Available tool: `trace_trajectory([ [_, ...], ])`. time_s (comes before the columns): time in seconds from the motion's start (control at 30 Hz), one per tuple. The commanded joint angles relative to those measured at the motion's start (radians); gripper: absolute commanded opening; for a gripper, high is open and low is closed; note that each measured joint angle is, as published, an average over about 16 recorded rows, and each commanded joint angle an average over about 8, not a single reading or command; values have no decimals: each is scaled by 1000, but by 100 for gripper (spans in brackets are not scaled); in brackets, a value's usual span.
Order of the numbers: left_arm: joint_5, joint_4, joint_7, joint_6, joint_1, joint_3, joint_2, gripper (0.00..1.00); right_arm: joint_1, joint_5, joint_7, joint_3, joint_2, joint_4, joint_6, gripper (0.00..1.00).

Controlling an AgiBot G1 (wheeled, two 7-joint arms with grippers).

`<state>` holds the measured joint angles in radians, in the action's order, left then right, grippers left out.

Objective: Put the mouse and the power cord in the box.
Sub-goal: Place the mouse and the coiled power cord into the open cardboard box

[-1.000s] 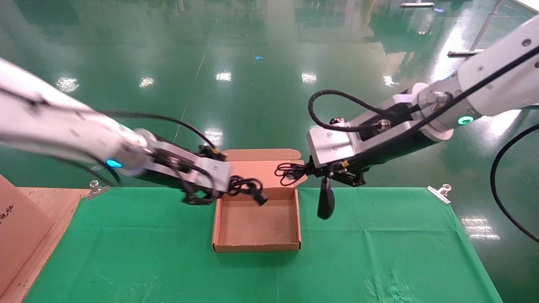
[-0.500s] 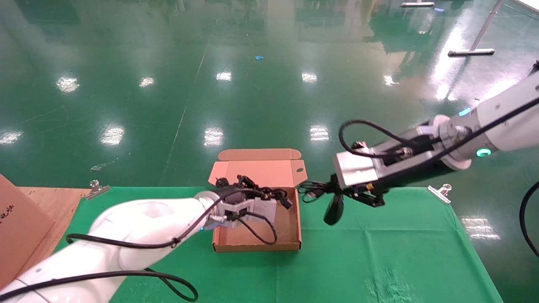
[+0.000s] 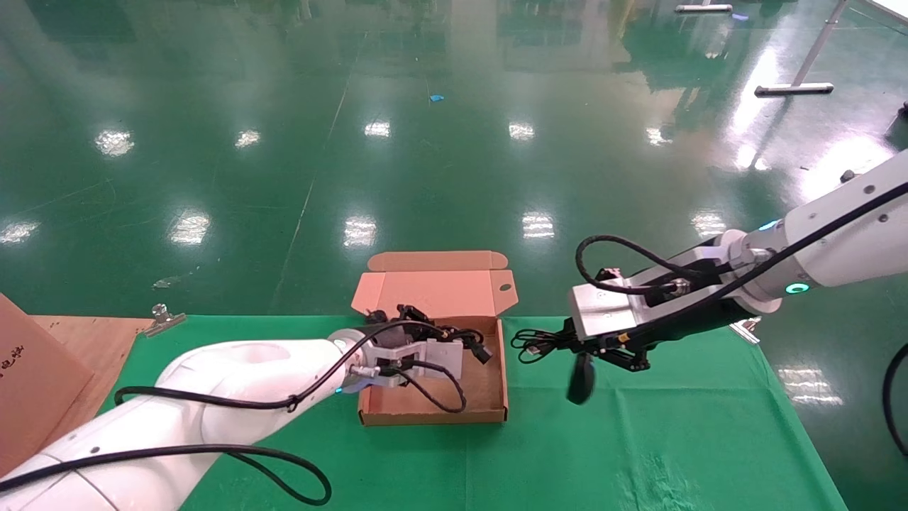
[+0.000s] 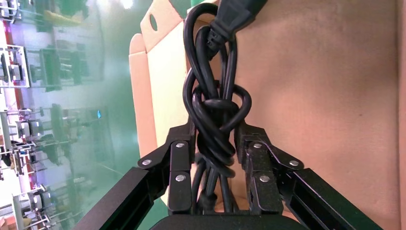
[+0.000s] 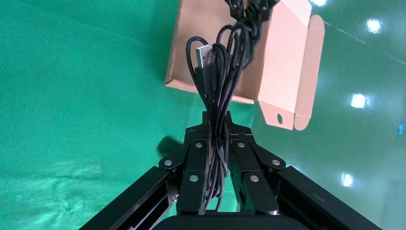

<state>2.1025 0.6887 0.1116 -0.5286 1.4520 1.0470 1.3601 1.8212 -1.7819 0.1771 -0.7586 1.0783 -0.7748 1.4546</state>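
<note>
glossy green workshop floor behind a cloth-covered table

the shiny dark green floor (image 3: 440, 149) fills the far side and mirrors rows of bright ceiling lights; a small blue scrap (image 3: 436, 98) lies on it. the green cloth table (image 3: 638, 440) is pinned at its far corners by a left silver binder clip (image 3: 162, 317) and a right one, partly hidden. a bare wooden board (image 3: 78, 341) and a brown cardboard sheet (image 3: 28, 390) sit at the left edge. a metal stand base (image 3: 793, 89) rests far right.
</note>
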Motion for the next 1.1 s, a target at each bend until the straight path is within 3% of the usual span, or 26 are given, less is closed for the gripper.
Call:
trace_trajectory([
  [0.03, -22, -9, -7, 8, 6, 16, 0, 100, -3, 2, 8, -1, 6, 11, -2, 0],
  [0.33, -102, -25, -21, 27, 24, 72, -3, 100, -2, 2, 6, -5, 32, 30, -3, 0],
  [0.57, -254, 38, -96, -73, 59, 55, -71, 100, 5, 0, -7, -10, 67, 36, -8, 0],
  [0.8, -417, 230, -184, -181, 73, -14, -274, 100, 25, -11, -19, -19, 146, 65, -36, 0],
  [1.1, -569, 549, -114, -246, 14, -105, -636, 100, 18, -18, -32, -78, 284, 123, -162, 0],
])
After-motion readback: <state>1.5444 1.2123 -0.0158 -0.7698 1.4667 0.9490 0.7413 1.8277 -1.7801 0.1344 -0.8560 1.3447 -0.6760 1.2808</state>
